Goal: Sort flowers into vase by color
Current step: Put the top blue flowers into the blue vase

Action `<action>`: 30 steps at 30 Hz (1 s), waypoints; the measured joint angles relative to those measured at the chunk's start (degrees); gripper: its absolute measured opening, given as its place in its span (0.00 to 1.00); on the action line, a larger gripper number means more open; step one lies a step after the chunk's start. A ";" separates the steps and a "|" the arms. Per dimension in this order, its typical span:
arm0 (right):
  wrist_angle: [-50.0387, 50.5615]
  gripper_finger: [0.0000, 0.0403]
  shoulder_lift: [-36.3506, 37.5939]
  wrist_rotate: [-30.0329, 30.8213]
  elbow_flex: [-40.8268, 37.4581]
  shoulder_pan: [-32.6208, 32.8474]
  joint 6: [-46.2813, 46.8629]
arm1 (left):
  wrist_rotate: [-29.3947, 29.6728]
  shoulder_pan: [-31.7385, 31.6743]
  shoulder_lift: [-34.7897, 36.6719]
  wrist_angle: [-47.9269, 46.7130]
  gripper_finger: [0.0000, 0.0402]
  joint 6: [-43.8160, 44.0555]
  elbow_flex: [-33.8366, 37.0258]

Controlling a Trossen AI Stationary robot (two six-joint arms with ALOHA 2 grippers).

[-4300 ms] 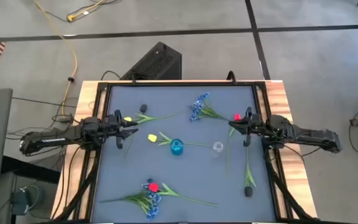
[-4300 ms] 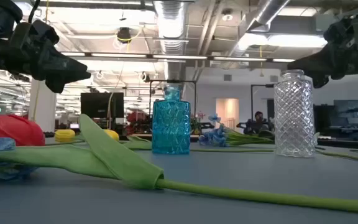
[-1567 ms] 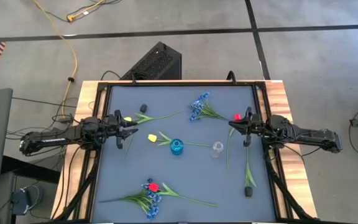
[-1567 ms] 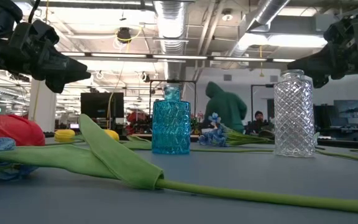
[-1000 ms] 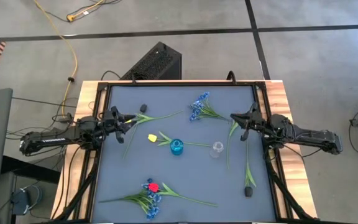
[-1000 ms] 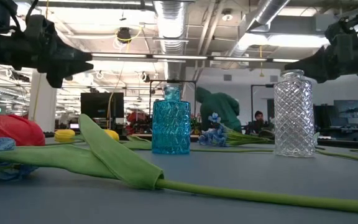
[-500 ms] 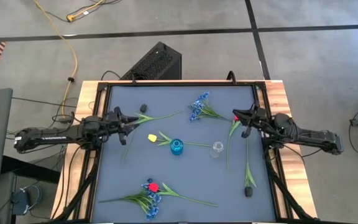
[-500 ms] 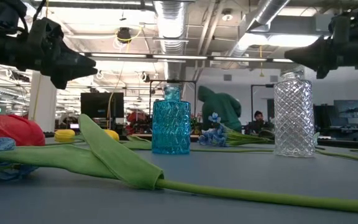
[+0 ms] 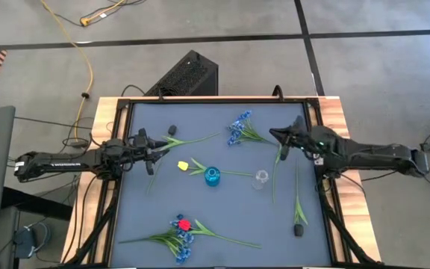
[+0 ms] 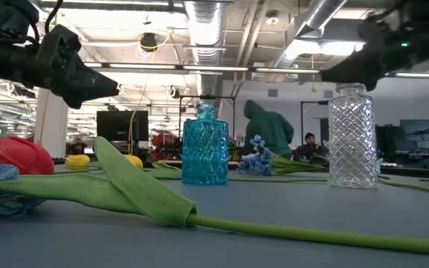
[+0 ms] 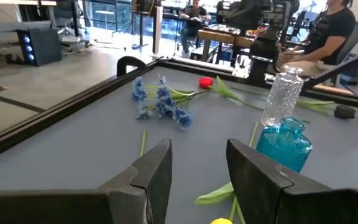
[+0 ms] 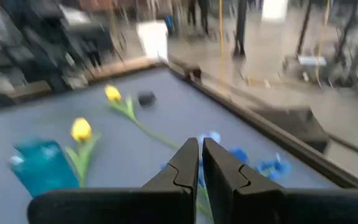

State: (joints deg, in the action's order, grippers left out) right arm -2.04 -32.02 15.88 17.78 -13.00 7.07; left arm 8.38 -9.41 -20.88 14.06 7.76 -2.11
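Flowers lie scattered on the table (image 9: 133, 224), none in a vase. At nine o'clock the left gripper (image 9: 157, 151) hovers released by a yellow tulip (image 9: 183, 165). At three o'clock the right gripper (image 9: 275, 134) hovers clenched, empty, beside a blue spray (image 9: 239, 128). Picking has not begun; next, each gripper likely descends onto a stem.

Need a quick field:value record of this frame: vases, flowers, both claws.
blue vase: teal cut-glass bottle vase, mid-table, upright, empty
clear vase: clear cut-glass bottle vase, beside the blue vase, upright, empty
yellow tulip: yellow artificial tulip, lying next to the blue vase
blue spray: spray of tiny blue blossoms, lying at the far side of the mat
red tulip: red artificial tulip, lying near the front edge with another blue spray
left claw: left claw, open, above the mat's left side, holding nothing
right claw: right claw, shut, empty, next to the far blue spray
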 joint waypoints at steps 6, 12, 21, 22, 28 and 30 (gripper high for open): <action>11.18 0.14 -14.91 -1.03 10.41 -4.14 -1.13 | -0.01 -0.02 0.00 -0.54 0.35 0.23 -0.04; 23.19 0.26 -27.33 -5.80 19.37 -9.00 -1.03 | -0.45 0.00 0.00 -1.49 0.35 1.39 -0.11; 27.59 0.49 -42.23 -8.57 24.12 -12.79 -3.12 | -0.48 0.00 0.00 -1.96 0.35 1.92 -0.15; 28.05 0.50 -43.66 -8.62 24.28 -13.13 -3.45 | -0.50 0.00 0.00 -2.05 0.35 1.92 -0.15; 28.39 0.53 -50.79 -9.97 24.48 -14.92 -5.69 | -0.46 0.00 0.00 -3.17 0.35 1.94 -0.15; 28.35 0.53 -52.41 -9.99 24.50 -15.24 -6.46 | -0.46 0.00 0.01 -3.23 0.35 1.94 -0.15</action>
State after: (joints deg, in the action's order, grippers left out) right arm 26.30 -84.43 5.89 42.28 -28.25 0.61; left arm 7.92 -9.41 -20.88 10.83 9.69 -2.26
